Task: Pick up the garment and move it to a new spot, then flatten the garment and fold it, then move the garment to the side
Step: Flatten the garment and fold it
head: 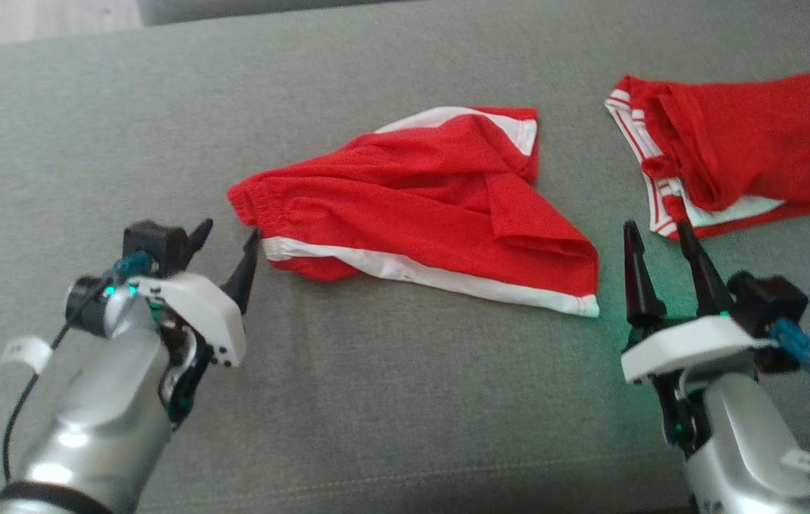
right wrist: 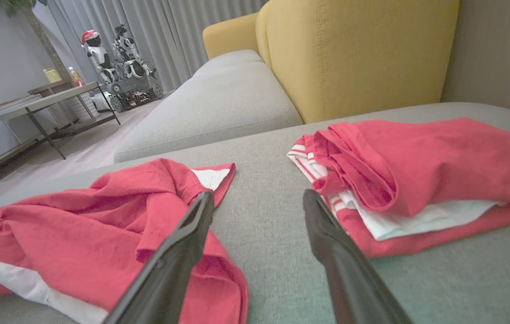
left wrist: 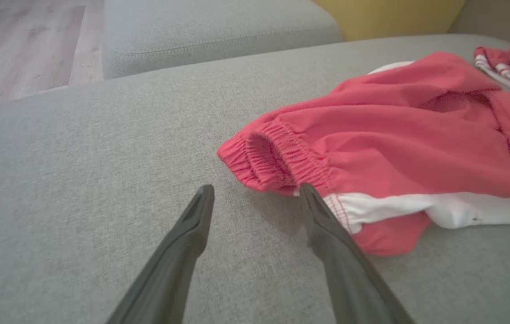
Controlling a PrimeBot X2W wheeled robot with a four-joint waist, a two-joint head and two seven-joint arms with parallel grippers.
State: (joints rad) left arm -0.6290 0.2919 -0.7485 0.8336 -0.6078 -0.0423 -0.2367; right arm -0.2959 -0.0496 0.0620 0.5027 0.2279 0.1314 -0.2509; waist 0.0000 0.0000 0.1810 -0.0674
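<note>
The shorts [head: 412,207] lie crumpled in the middle of the grey cushion [head: 405,414]. They are red with a white stripe along the near edge. The elastic waistband is at their left end, and one leg is folded over on top toward the right.

My left claw [head: 230,230] sits just off the waistband end, spread wide with nothing in it. The finger nearer the shorts has its tip right where the red band meets the white stripe, and I cannot tell whether it touches. The other finger is over bare cushion, clear of the shorts.

My right claw [head: 656,228] is just beyond the shorts' right end, also wide and empty, over bare cushion. Farther right of the shorts, apart from them, lies a second garment [head: 733,150], red with white stripes, folded.

Behind the shorts are another grey seat [left wrist: 219,27] and a yellow backrest [right wrist: 354,54]. Wood floor [left wrist: 21,49] shows beyond their left end.
</note>
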